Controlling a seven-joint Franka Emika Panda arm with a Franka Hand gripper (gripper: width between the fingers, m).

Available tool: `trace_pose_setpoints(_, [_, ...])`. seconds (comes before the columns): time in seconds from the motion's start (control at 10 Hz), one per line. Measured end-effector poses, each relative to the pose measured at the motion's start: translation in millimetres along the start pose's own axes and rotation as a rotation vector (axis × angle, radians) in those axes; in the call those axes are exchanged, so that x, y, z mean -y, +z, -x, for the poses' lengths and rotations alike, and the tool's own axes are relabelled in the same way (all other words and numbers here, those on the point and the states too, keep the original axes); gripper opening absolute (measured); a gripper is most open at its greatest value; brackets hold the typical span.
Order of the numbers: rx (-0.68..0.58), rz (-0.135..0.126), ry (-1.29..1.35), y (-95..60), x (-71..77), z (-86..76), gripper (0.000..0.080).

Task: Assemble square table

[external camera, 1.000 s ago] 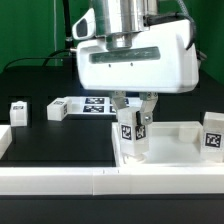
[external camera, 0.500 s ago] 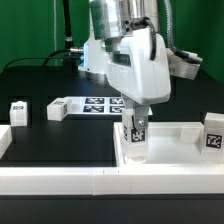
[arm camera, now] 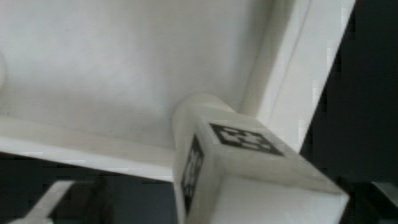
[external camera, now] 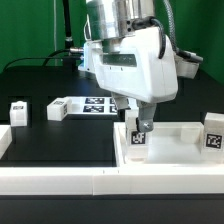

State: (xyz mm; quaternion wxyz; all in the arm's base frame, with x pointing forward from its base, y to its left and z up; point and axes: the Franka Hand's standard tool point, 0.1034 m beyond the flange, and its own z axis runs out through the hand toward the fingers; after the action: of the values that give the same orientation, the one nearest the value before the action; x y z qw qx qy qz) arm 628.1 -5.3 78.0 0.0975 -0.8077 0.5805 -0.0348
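The white tray-like tabletop (external camera: 180, 150) lies at the exterior view's right, against the front rail. My gripper (external camera: 139, 124) is letting go of a white block leg (external camera: 139, 140) with a tag. The leg stands upright in the tabletop's near left corner. In the wrist view the leg (arm camera: 246, 150) fills the foreground over the tabletop's floor (arm camera: 125, 70) and raised rim (arm camera: 294, 60). My fingertips do not show clearly there. Other legs stand at the left (external camera: 18, 112), at the left centre (external camera: 57, 108) and at the far right (external camera: 213, 133).
The marker board (external camera: 97, 104) lies behind the arm on the black table. A long low white border rail (external camera: 90, 181) runs along the front, with a short side piece (external camera: 4, 138) at the left.
The wrist has turned. The leg has stayed in the tabletop's corner.
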Motion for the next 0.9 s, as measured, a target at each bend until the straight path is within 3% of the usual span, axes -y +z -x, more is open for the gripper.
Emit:
trace_pose_setpoints(0.3, [0.0,0.0,-0.23,0.1,-0.1,-0.1,0.0648])
trace_pose_setpoints(0.6, [-0.009,0.011,-0.654,-1.9,5.4,-0.6,0.0648])
trace_pose_setpoints(0.9, [-0.008,0.053,-0.946,0.0,8.1,1.1,0.0648])
